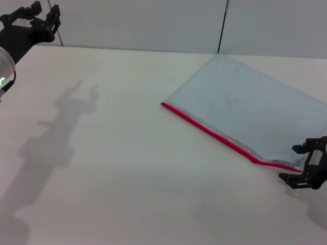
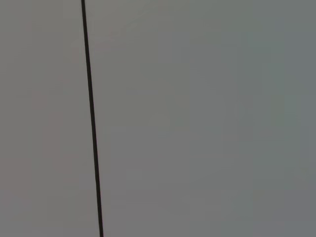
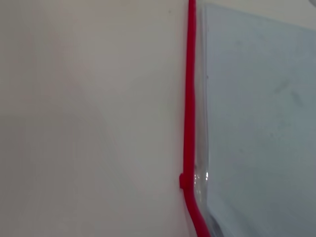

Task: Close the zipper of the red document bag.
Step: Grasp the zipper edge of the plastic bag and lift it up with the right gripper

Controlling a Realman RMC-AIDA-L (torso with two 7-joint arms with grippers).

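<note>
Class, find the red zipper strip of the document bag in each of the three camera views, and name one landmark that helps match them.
Head view: the zipper runs diagonally along the red document bag's near long edge, ending by the right gripper.
Left wrist view: not in it.
Right wrist view: the zipper runs the picture's height beside the bag's translucent sheet.
Shared landmark: the bend in the zipper near the right gripper.

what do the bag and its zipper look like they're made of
Bag: looks like thin, translucent pale blue-grey plastic film with a soft sheen; the table shows faintly through, and it is lightly scuffed.
Zipper: probably moulded plastic, opaque bright red and smooth; a narrow strip along one long edge with a small nub.
</note>
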